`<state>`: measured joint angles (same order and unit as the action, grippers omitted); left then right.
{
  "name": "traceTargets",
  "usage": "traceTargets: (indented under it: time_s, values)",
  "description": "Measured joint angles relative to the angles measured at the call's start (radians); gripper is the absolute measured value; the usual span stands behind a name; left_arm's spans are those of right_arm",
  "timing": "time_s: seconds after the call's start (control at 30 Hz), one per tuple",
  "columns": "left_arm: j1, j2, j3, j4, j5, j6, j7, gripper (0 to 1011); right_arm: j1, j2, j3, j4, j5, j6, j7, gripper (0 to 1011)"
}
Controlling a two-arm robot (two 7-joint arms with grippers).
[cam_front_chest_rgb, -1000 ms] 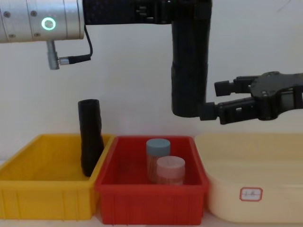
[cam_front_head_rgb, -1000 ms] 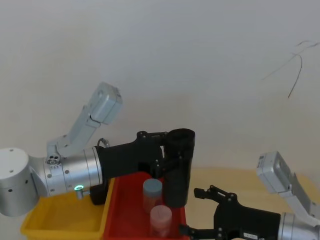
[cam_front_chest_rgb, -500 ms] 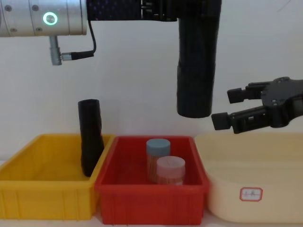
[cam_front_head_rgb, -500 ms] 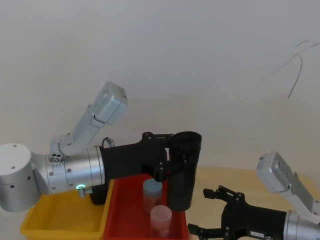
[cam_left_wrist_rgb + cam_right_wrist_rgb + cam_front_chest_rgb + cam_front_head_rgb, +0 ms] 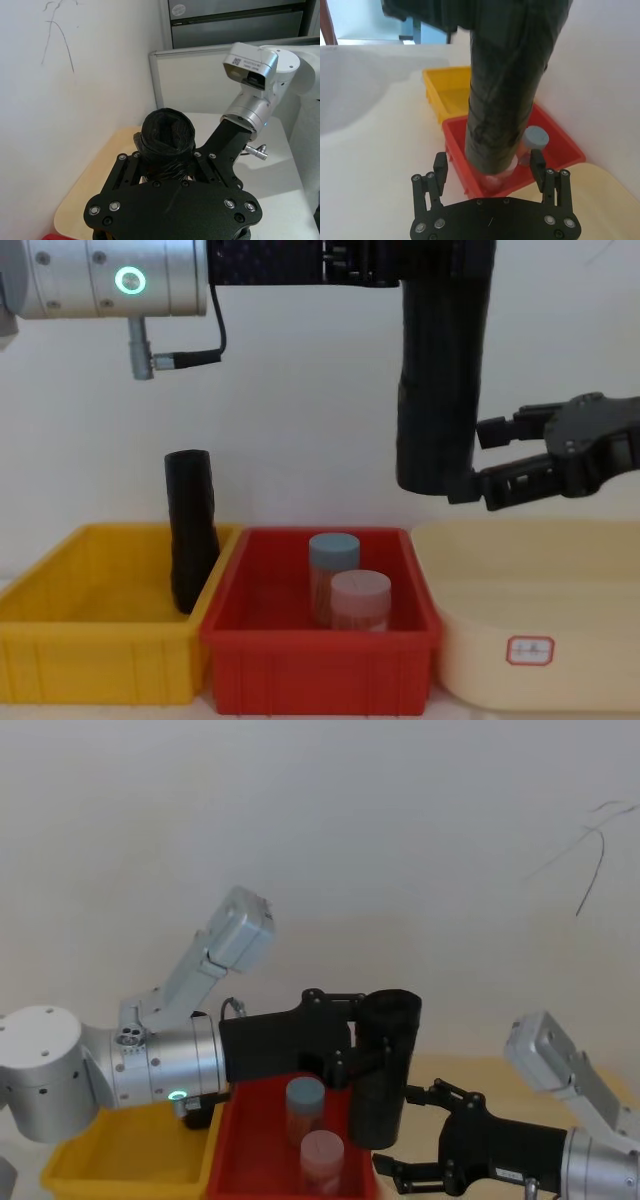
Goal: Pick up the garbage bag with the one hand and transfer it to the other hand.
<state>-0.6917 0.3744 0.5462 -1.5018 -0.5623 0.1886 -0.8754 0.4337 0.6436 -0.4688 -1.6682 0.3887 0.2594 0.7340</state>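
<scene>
Jaws on the left gripper point(image 5: 355, 1038) are clamping the top of the garbage bag point(image 5: 438, 390), which is hanging upright in the air above the red bin point(image 5: 320, 640) and its two jars point(image 5: 345, 592). Moving right, the right gripper point(image 5: 484, 458) is sitting at the bag's lower end, fingers spread either side and not yet squeezing. Risk from here: if the left lets go before the right is biting firmly, the smooth roll is likely dropping onto the jars
</scene>
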Motion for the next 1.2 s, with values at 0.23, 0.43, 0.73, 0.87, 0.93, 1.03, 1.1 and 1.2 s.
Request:
traceTargets:
  time_s: [0.23, 0.43, 0.73, 0.87, 0.93, 1.03, 1.1, 1.2]
  values:
    - [-0.003, -0.01, 0.013, 0.008, -0.006, -0.002, 0.003, 375, 0.024, -0.018, -0.006, 0.012, 0.014, -0.004, 0.0, 1001]
    - [-0.002, -0.018, 0.02, 0.01, -0.016, -0.002, 0.009, 375, 0.04, -0.033, -0.011, 0.021, 0.025, -0.006, 0.001, 1001]
    - [0.003, -0.025, 0.023, 0.007, -0.035, 0.005, 0.021, 375, 0.059, -0.059, -0.019, 0.037, 0.043, -0.011, -0.006, 1001]
    - [0.005, -0.026, 0.023, 0.003, -0.045, 0.01, 0.026, 375, 0.065, -0.066, -0.021, 0.042, 0.048, -0.012, -0.008, 929]
    - [0.006, -0.027, 0.023, 0.002, -0.05, 0.013, 0.029, 375, 0.066, -0.068, -0.021, 0.043, 0.05, -0.012, -0.009, 908]
    - [0.007, -0.028, 0.023, 0.0, -0.054, 0.016, 0.031, 375, 0.069, -0.072, -0.023, 0.046, 0.053, -0.013, -0.011, 820]
    - [0.007, -0.028, 0.023, -0.001, -0.056, 0.017, 0.032, 375, 0.07, -0.073, -0.023, 0.047, 0.054, -0.013, -0.011, 749]
    - [0.008, -0.029, 0.022, -0.002, -0.059, 0.018, 0.033, 375, 0.071, -0.075, -0.024, 0.048, 0.055, -0.013, -0.012, 677]
